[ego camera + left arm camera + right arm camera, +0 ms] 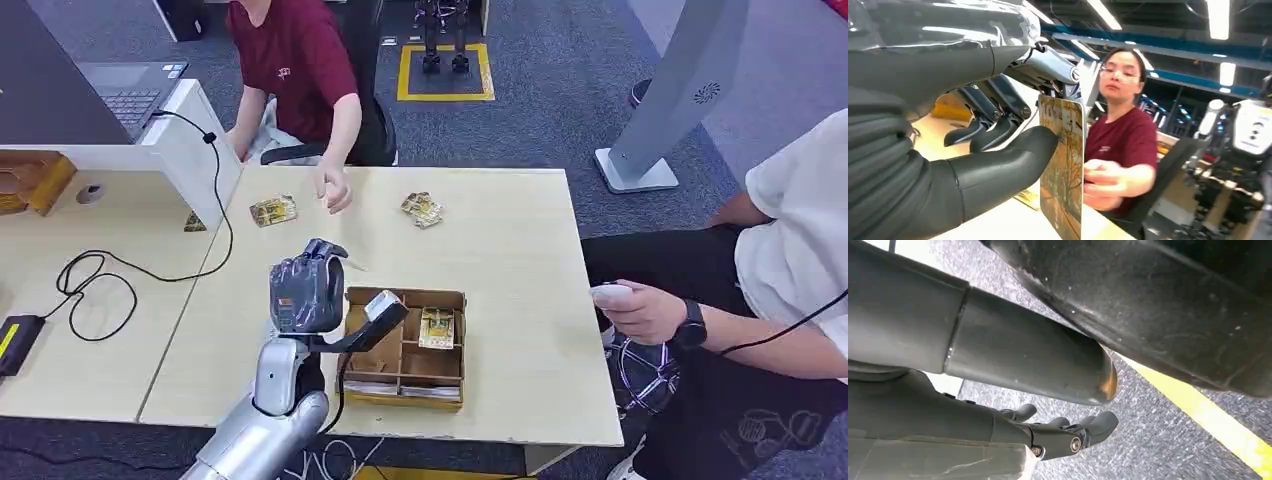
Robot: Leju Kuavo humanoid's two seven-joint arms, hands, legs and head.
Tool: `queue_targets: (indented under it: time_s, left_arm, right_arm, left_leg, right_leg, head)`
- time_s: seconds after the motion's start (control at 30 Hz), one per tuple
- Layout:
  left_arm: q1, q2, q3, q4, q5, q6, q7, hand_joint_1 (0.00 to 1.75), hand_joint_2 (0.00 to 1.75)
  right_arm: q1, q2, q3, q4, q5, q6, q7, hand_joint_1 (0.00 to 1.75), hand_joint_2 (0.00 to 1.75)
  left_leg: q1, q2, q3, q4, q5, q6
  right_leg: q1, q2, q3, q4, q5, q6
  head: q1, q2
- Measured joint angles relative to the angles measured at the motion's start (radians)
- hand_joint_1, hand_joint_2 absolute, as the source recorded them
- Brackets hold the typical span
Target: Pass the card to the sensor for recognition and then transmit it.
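Observation:
My left hand (306,290) is raised above the light wooden table (520,260), just left of the cardboard box (452,297). In the left wrist view that hand (983,160) pinches a gold patterned card (1064,170) upright between its thumb and dark fingers (993,122). A small white sensor head (383,305) on a black arm sits right beside the hand, over the box's left corner. A person in a dark red shirt (1123,140) faces the card with one hand (1105,182) reaching toward it. My right hand (1058,432) hangs over grey carpet, fingers apart, holding nothing.
The box has compartments, one holding a card (436,328). More cards lie on the table at the far left (273,210) and far middle (423,208). A person in white at the right holds a white controller (612,295). A black cable (100,280) loops over the neighbouring desk.

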Motion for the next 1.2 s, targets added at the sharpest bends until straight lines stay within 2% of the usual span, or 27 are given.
queue_targets:
  time_s: [0.13,0.53,0.77,0.9,1.17,1.2]
  left_arm:
    - [-0.026,0.016,0.027,0.040,0.000,0.002,0.004,1.75,1.75]
    - [-0.046,0.033,0.043,0.090,-0.001,0.003,0.008,1.75,1.75]
    - [-0.083,0.046,0.072,0.132,0.002,0.003,0.015,1.75,1.75]
    - [-0.130,0.057,0.091,0.193,0.000,0.003,0.025,1.75,1.75]
    - [-0.183,0.073,0.120,0.260,0.016,0.004,0.005,1.75,1.75]
    - [-0.184,0.073,0.122,0.263,0.016,0.005,0.005,1.57,1.75]
  right_arm:
    - [-0.001,-0.001,0.000,0.000,0.003,0.002,0.000,0.00,0.00]
    - [-0.002,-0.003,0.000,0.000,0.016,0.003,-0.001,0.00,0.00]
    - [-0.003,-0.006,0.001,0.000,0.035,0.003,-0.009,0.00,0.00]
    - [-0.004,-0.009,0.001,0.000,0.053,0.003,-0.015,0.00,0.00]
    - [-0.006,-0.010,0.000,0.000,0.063,0.003,-0.015,0.00,0.00]
    - [-0.006,-0.010,0.000,0.000,0.064,0.003,-0.015,0.00,0.00]
  left_leg:
    - [0.000,0.000,0.000,0.000,0.000,0.000]
    - [0.000,0.000,0.000,0.000,0.000,0.000]
    - [0.000,0.000,0.000,0.000,0.000,0.000]
    - [0.000,0.000,0.000,0.000,0.000,0.000]
    - [0.000,0.001,0.000,0.000,0.000,0.000]
    - [0.000,0.001,0.000,0.000,0.000,0.000]
  right_leg:
    - [0.000,0.000,0.000,0.000,0.000,0.000]
    - [0.000,0.000,0.000,0.000,0.000,0.000]
    - [0.000,0.000,0.000,0.000,0.000,0.000]
    - [0.000,0.000,0.000,0.000,0.000,0.000]
    - [0.000,0.001,0.000,0.000,0.000,0.000]
    - [0.000,0.001,0.000,0.000,0.000,0.000]
  head:
    - [0.000,0.000]
    - [0.000,0.000]
    - [0.000,0.000]
    - [0.000,0.000]
    - [0.000,0.000]
    - [0.000,0.000]
